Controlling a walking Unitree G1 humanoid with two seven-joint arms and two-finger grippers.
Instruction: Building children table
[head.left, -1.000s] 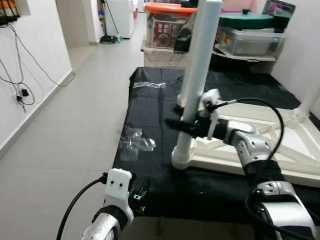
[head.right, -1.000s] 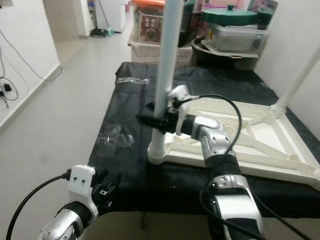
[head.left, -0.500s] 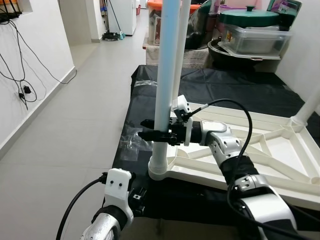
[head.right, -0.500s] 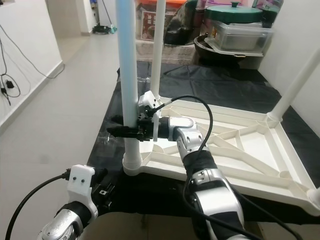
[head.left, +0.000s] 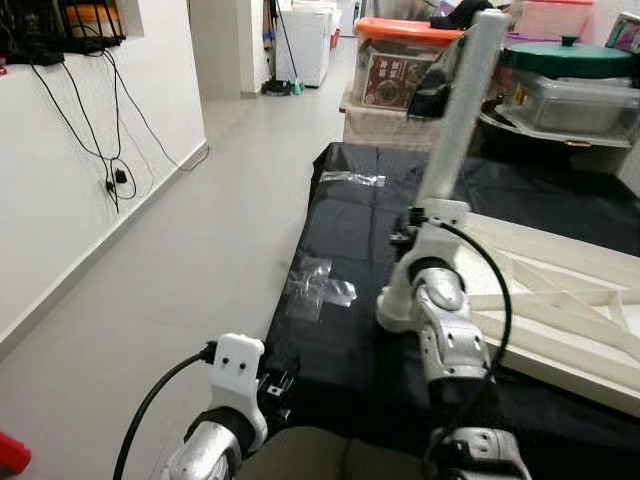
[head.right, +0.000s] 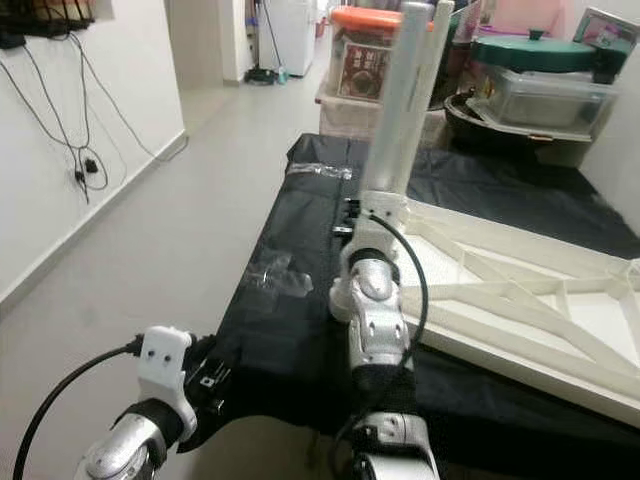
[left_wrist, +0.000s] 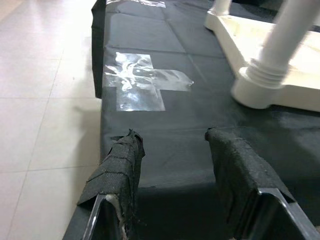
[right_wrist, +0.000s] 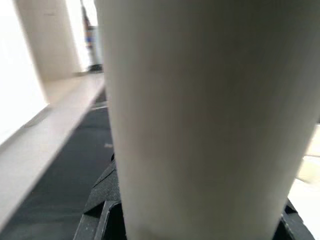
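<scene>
Tabletop (head.right: 520, 300) upside down on black sheet (head.left: 345, 250), one white leg (head.right: 400, 110) standing from its near corner socket, gripped by right tool (right_wrist: 195, 220).
Two tools are in view: the right one is clamped round that leg just above the socket, black fingers (right_wrist: 97, 210) showing either side of the tube in the right wrist view; the left tool (left_wrist: 175, 175) hangs low at the near edge of the sheet, its two taped fingers (left_wrist: 122, 165) apart and holding nothing. Ahead of the left tool lies a cross of clear tape on the sheet; a strip of clear tape (head.left: 352, 178) lies farther off. Beyond the right tool stand an orange-lidded bin (head.left: 400, 65) and a green-lidded container (head.left: 565, 75). The right arm hides its own fingers from the head views.
</scene>
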